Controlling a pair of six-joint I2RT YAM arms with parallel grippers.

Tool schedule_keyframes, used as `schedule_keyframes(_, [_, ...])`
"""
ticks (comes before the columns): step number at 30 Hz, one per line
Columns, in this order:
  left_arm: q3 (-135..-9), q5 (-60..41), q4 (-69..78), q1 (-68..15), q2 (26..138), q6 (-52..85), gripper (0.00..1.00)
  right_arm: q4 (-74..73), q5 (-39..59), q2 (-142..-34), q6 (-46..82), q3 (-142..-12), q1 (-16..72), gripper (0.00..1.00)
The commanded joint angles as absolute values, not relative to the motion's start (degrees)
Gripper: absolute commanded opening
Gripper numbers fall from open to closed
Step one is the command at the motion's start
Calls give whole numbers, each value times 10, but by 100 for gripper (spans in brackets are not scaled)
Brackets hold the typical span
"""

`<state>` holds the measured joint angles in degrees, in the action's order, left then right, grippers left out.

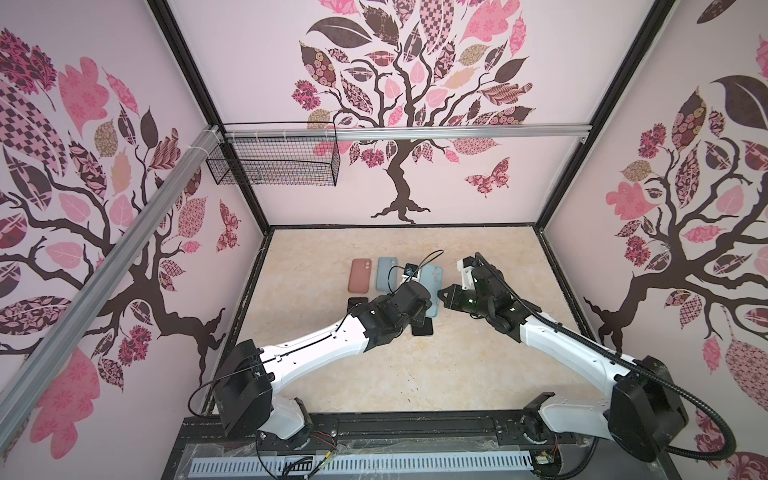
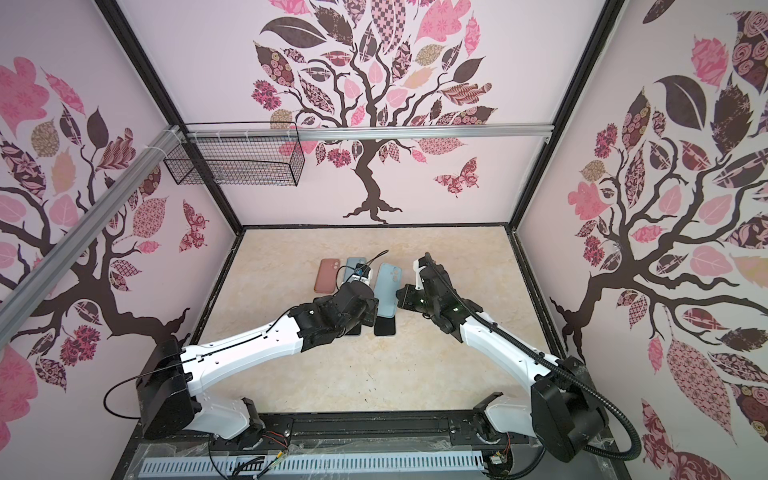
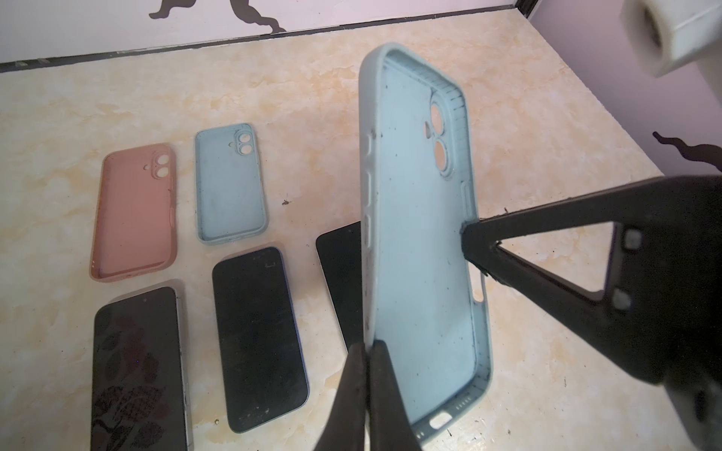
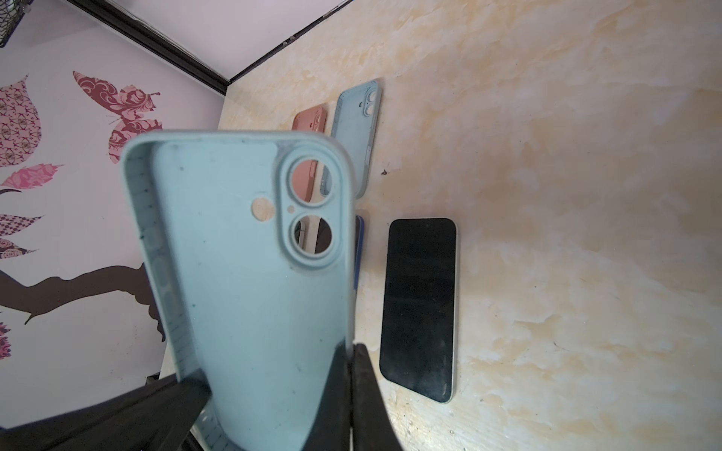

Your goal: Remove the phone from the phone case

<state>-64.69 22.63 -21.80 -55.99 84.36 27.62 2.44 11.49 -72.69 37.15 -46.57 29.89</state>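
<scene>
above the mottled beige tabletop (image 3: pixel 547 156), a pale blue silicone phone case (image 3: pixel 422 234) hangs empty. the left gripper (image 3: pixel 367 349) is pinched tight on one long side wall near the charging-port end; the right gripper (image 3: pixel 467 244) is clamped on the opposite wall, about midway. below, a black-screened phone with a pale rim (image 4: pixel 420 308) lies flat, screen up, outside the case and not touching it. farther back lie a salmon-pink phone case (image 3: pixel 133 211) and a second pale blue case (image 3: pixel 230 183), open sides up. a blue-edged dark phone (image 3: pixel 260 336) lies before the blue one, a grey-edged dark phone (image 3: pixel 136 371) before the pink.
</scene>
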Motion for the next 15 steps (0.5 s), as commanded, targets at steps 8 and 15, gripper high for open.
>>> schedule_keyframes(8, [-627, 187, -195, -551, 819, 308, 71, 140, 46, -788, 370, -511, 301, 0])
schedule_keyframes(15, [-621, 133, -210, -501, 820, 345, 86, 251, -116, -828, 396, -552, 301, 0])
